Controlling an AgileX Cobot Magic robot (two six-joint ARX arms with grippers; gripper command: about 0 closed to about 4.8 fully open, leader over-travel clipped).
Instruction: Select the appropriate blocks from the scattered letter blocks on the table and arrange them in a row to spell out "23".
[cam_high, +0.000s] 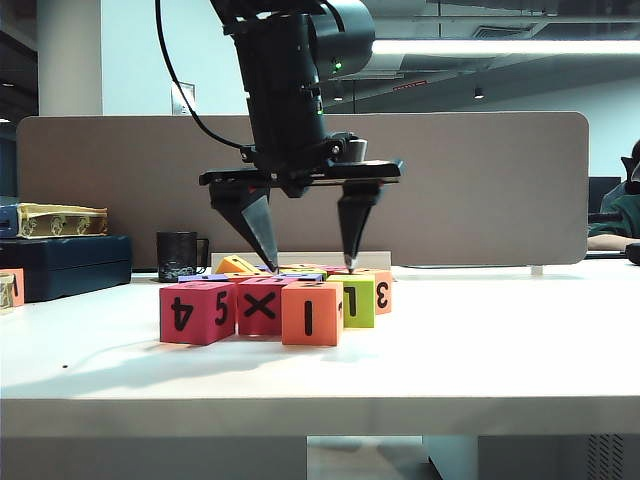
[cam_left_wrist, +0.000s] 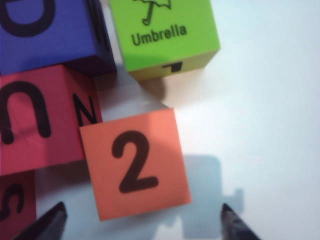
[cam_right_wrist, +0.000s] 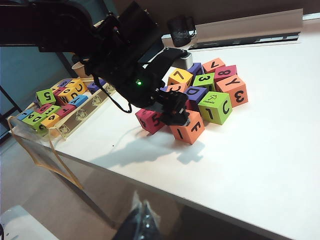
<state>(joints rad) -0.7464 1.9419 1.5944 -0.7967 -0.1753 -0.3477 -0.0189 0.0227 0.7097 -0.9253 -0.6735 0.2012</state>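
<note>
A wide white table (cam_high: 480, 370) holds a tight cluster of small coloured cubes with bold black characters. Seen from the front, the row nearest the edge is a pink cube (cam_high: 196, 311) marked 4 and 5, a pink cube marked X (cam_high: 260, 305), an orange cube (cam_high: 311, 313) with an I-shaped bar, and a lime-green cube (cam_high: 359, 298) just beside it. A second orange cube (cam_high: 380, 291) showing a 3 sits behind the green one.

The left gripper (cam_high: 306, 262) hangs over the cluster pointing down, its two dark fingers spread wide with nothing between them; their tips are level with the cube tops. Its wrist camera looks straight down on the orange cube (cam_left_wrist: 135, 164), whose top face reads 2, lying between the fingertips (cam_left_wrist: 236, 223) without touching either. The lime-green cube (cam_left_wrist: 165, 37), labelled "Umbrella", sits close by, with a purple cube (cam_left_wrist: 47, 32) and a pink one (cam_left_wrist: 42, 117) alongside.

The right gripper is only a blurred dark shape (cam_right_wrist: 141, 223) at the frame edge of its own camera, probably off the table; it is shut and empty.
</note>
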